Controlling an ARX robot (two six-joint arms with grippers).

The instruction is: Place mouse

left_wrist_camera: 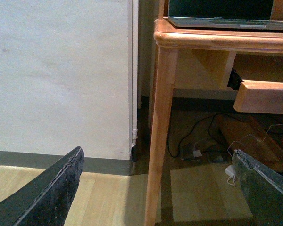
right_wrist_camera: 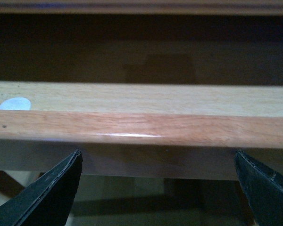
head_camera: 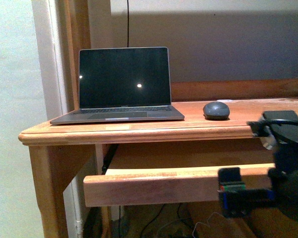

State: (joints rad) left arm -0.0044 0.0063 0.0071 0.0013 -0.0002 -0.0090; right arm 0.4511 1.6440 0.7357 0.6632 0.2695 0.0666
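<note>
The mouse (head_camera: pixel 216 110) is a small dark grey oval lying on the wooden desk top (head_camera: pixel 139 130), to the right of the open laptop (head_camera: pixel 123 84). My right arm (head_camera: pixel 288 168) is low at the right, in front of the pulled-out wooden tray (head_camera: pixel 154 186) and well below the mouse. In the right wrist view my right gripper (right_wrist_camera: pixel 158 153) is open and empty, facing the tray's front edge (right_wrist_camera: pixel 141 128). My left gripper (left_wrist_camera: pixel 158 153) is open and empty, at about desk-top height, facing the desk's left leg (left_wrist_camera: pixel 161 122). The mouse is hidden in both wrist views.
A wooden rail (head_camera: pixel 238 89) runs along the back of the desk. A white wall (left_wrist_camera: pixel 61 75) stands left of the desk. Cables and a white plug (left_wrist_camera: pixel 198 153) lie on the floor under it. The laptop's front edge shows in the left wrist view (left_wrist_camera: pixel 226 21).
</note>
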